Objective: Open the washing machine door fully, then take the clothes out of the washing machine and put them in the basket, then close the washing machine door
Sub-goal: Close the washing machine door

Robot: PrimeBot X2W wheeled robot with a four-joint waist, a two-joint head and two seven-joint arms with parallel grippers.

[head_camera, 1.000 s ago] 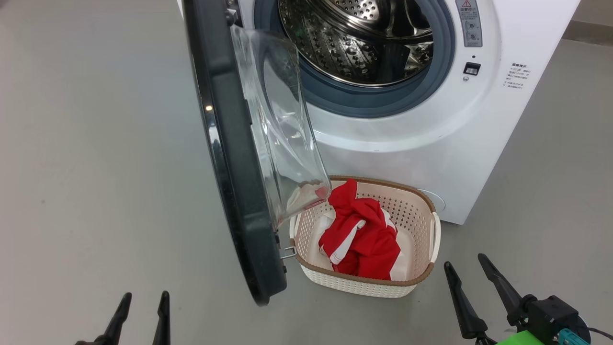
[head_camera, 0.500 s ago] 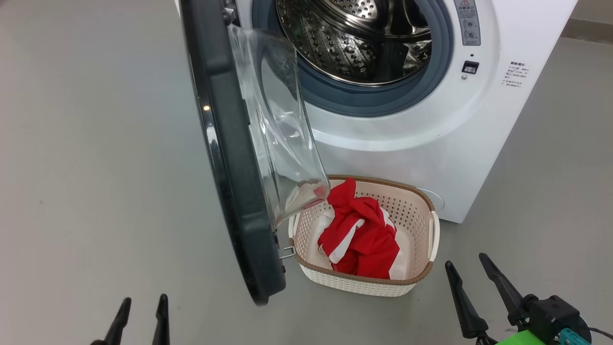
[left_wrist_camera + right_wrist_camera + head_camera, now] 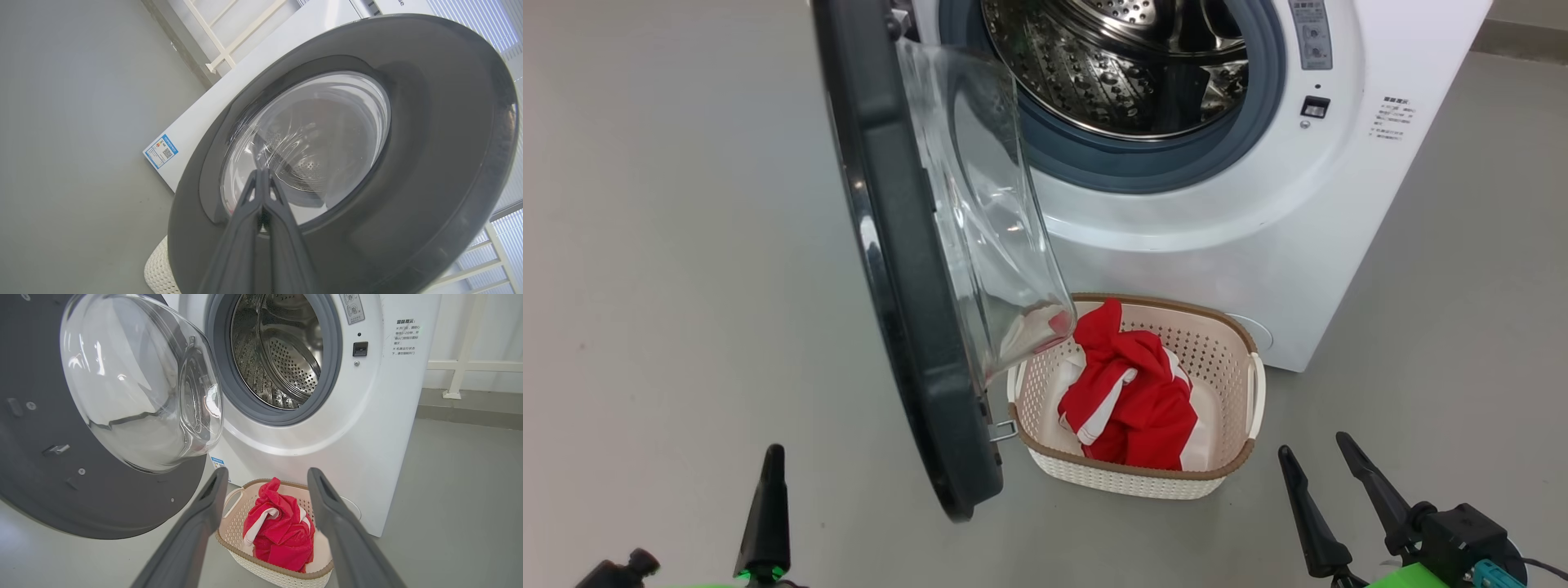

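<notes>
The washing machine (image 3: pixel 1217 245) stands at the top, its steel drum (image 3: pixel 1111 73) bare where I can see into it. The washing machine door (image 3: pixel 907 327) is swung out towards me, black rim edge-on, glass bowl (image 3: pixel 139 384) bulging to the right. Below it the basket (image 3: pixel 1127 482) sits on the floor with the red and white clothes (image 3: pixel 1131 400) inside. My left gripper (image 3: pixel 772 453) is shut and empty at the lower left, left of the door; in its wrist view the left gripper (image 3: pixel 261 173) points at the door's outer face (image 3: pixel 429 143). My right gripper (image 3: pixel 1311 445) stands open, right of the basket.
Grey floor (image 3: pixel 645 245) spreads left of the door and right of the machine. A blue label (image 3: pixel 161 151) marks the machine's side. A white rail (image 3: pixel 461 363) runs along the wall behind. The basket's rim (image 3: pixel 233 543) lies close under the door's lower edge.
My left gripper's fingers have come together and it has risen in the head view. The head camera has shifted slightly. The right gripper, door, basket and clothes stay put.
</notes>
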